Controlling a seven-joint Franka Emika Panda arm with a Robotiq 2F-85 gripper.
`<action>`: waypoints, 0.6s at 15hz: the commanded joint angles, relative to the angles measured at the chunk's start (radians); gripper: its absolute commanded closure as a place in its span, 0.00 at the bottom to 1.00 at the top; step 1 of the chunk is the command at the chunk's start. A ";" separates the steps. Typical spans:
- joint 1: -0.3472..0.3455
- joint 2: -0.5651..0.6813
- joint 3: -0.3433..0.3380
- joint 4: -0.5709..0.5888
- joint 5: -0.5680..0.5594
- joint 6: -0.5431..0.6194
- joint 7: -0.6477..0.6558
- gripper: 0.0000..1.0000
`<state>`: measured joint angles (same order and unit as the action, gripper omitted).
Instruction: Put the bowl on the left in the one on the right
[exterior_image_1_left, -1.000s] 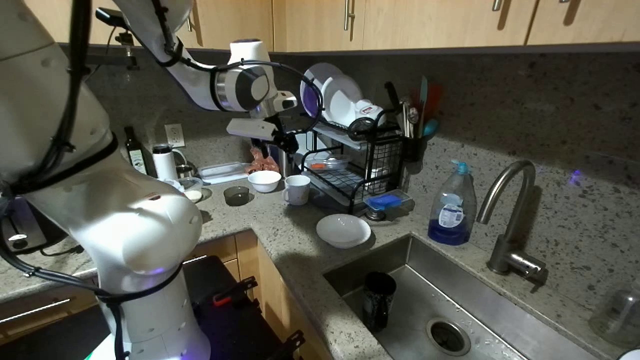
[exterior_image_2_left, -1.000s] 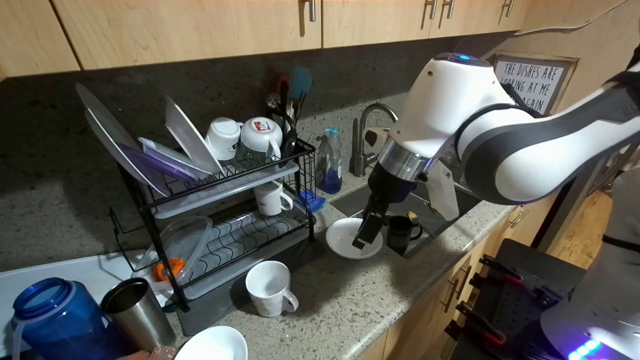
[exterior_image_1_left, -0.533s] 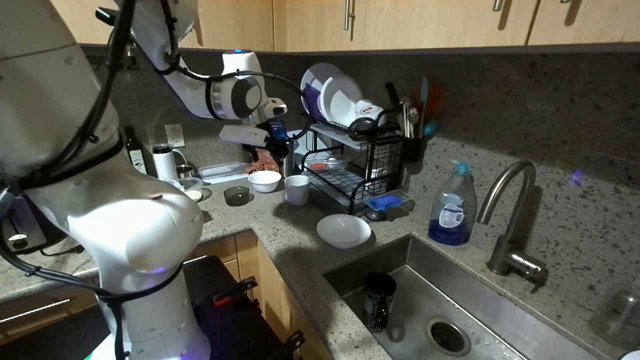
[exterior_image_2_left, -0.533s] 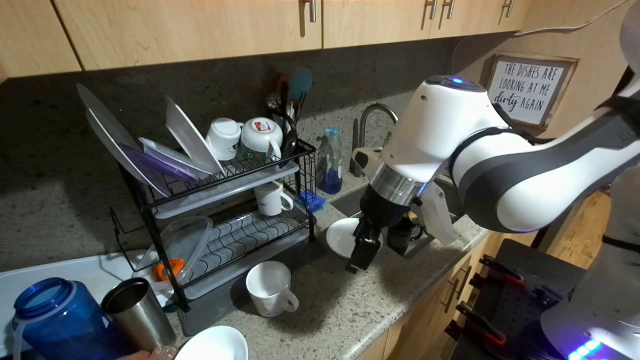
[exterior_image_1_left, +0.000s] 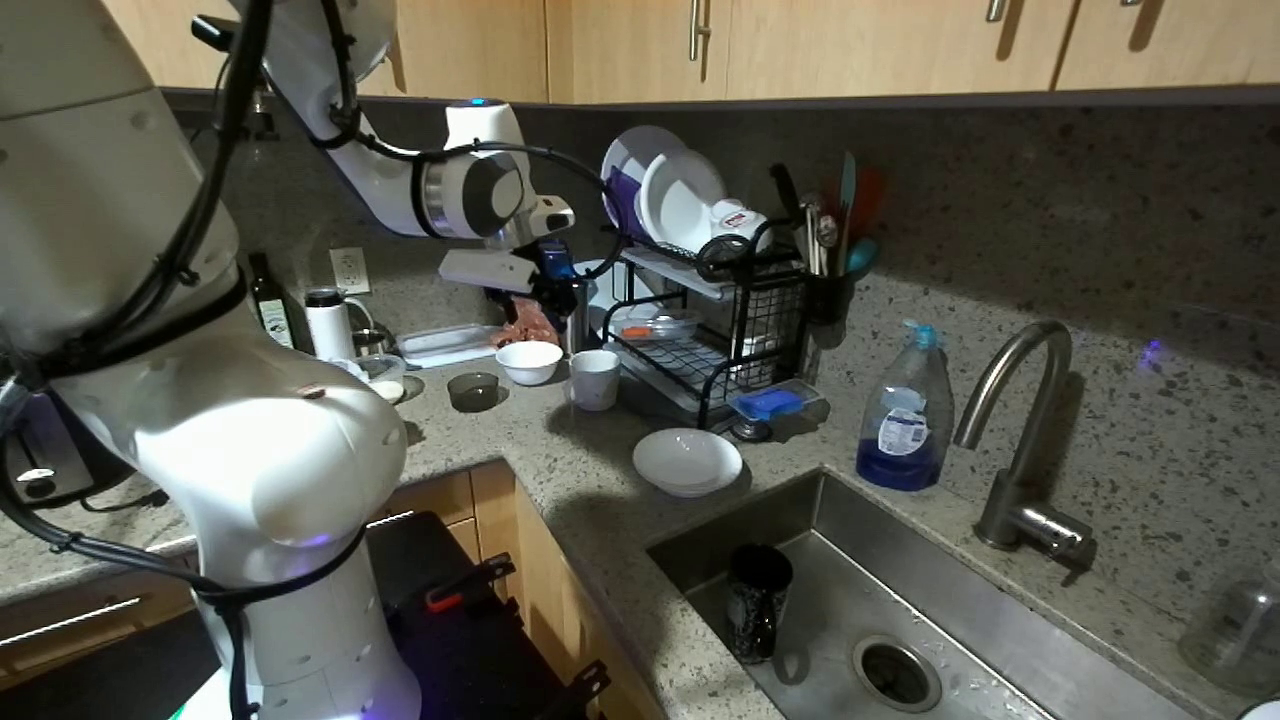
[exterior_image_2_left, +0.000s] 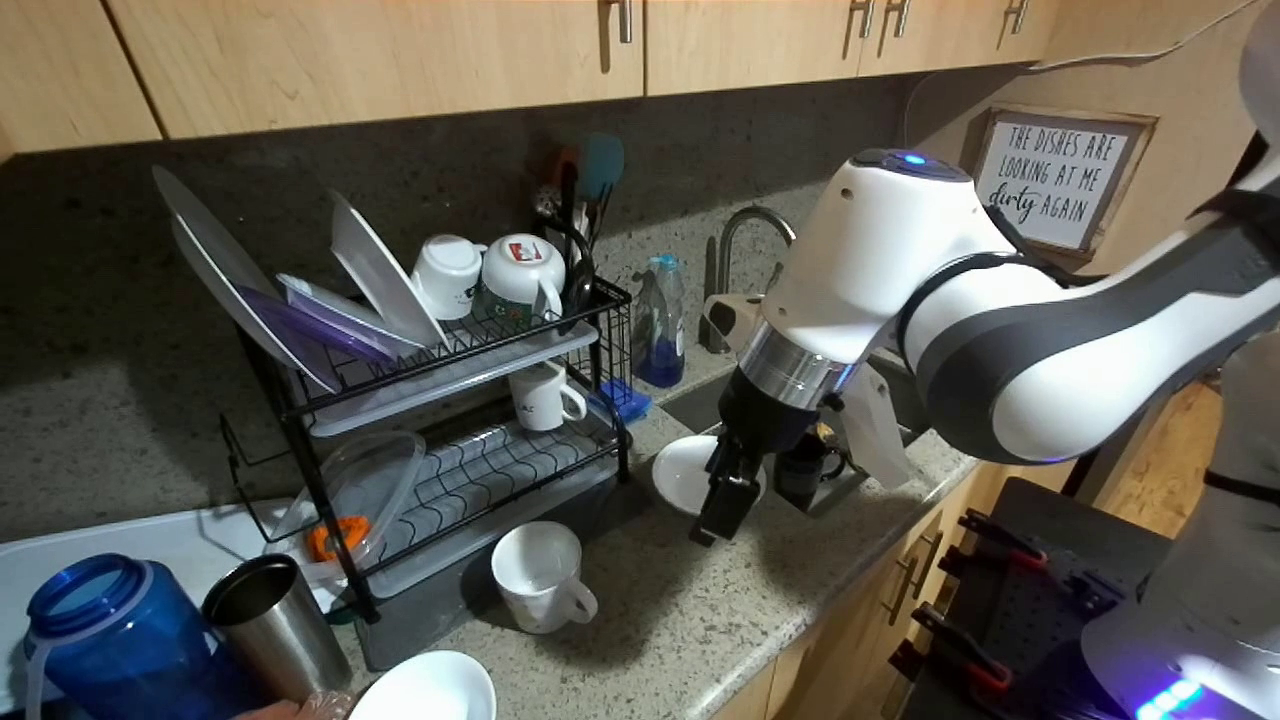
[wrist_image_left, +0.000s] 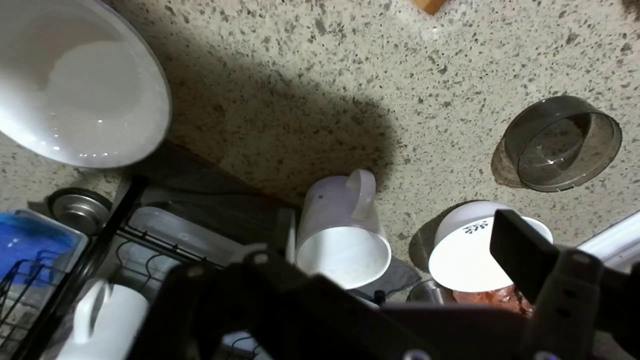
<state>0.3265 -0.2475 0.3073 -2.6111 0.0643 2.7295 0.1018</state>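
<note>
A small deep white bowl (exterior_image_1_left: 529, 362) stands upright on the counter, left of the wide shallow white bowl (exterior_image_1_left: 687, 462) near the sink corner. In an exterior view the deep bowl (exterior_image_2_left: 430, 690) is cut by the bottom edge, and the shallow bowl (exterior_image_2_left: 682, 474) is partly hidden behind the fingers. My gripper (exterior_image_2_left: 715, 515) is open and empty, in the air above the counter. In the wrist view its fingers (wrist_image_left: 402, 240) are spread wide. The right finger covers part of the deep bowl (wrist_image_left: 465, 257); the shallow bowl (wrist_image_left: 90, 95) is at upper left. Both bowls look empty.
A white mug (exterior_image_1_left: 595, 382) stands between the bowls, beside the black dish rack (exterior_image_2_left: 450, 480) loaded with plates and cups. A dark see-through dish (wrist_image_left: 560, 145) is near the deep bowl. A steel tumbler (exterior_image_2_left: 275, 630) and blue bottle (exterior_image_2_left: 130, 640) stand behind it. The sink (exterior_image_1_left: 870, 600) holds a black mug.
Over the second my gripper has moved lower and away from the shallow bowl, toward the mug and deep bowl. In the last half second the arm has not visibly moved. The bowls stay put.
</note>
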 joint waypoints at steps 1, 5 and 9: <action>0.020 0.042 -0.008 0.013 0.035 0.051 -0.027 0.00; 0.072 0.129 0.004 0.038 0.104 0.201 -0.033 0.00; 0.108 0.276 0.043 0.130 0.113 0.303 -0.024 0.00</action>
<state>0.4181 -0.0933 0.3257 -2.5710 0.1547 2.9721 0.0994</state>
